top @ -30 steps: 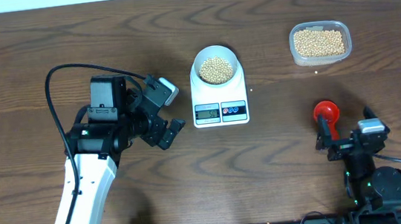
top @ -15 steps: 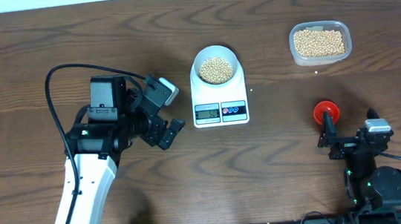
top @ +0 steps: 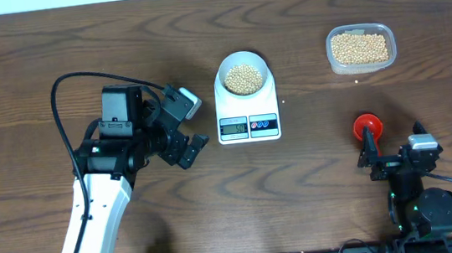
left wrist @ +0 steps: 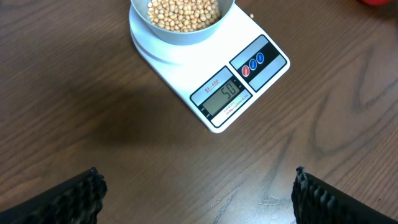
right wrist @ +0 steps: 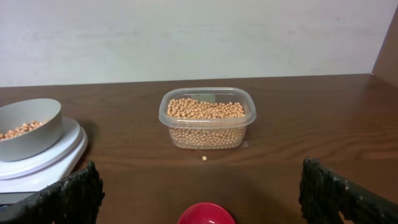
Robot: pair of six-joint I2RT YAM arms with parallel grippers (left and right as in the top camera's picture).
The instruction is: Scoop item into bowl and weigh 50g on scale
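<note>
The light grey bowl (top: 242,63) sits on the white scale (top: 248,116), holding tan beans (top: 243,77). In the left wrist view the scale (left wrist: 261,62) shows 50 on its display, behind it the bowl (left wrist: 180,36) of beans (left wrist: 181,12). My left gripper (top: 195,123) (left wrist: 196,173) is open and empty, left of the scale. My right gripper (top: 393,151) (right wrist: 199,165) is open and empty, just in front of a red scoop (top: 366,125) (right wrist: 206,213) lying on the table. In the right wrist view the bowl (right wrist: 28,130) and scale (right wrist: 43,162) show at the left edge.
A clear plastic tub (top: 360,47) (right wrist: 207,118) full of beans stands at the back right. One loose bean (right wrist: 203,158) lies on the table in front of the tub, another (top: 283,100) beside the scale. A black cable loops behind my left arm (top: 91,208).
My right gripper has hardly moved and is still close to the red scoop, which stays on the table. The left arm, scale and bowl have not moved.
</note>
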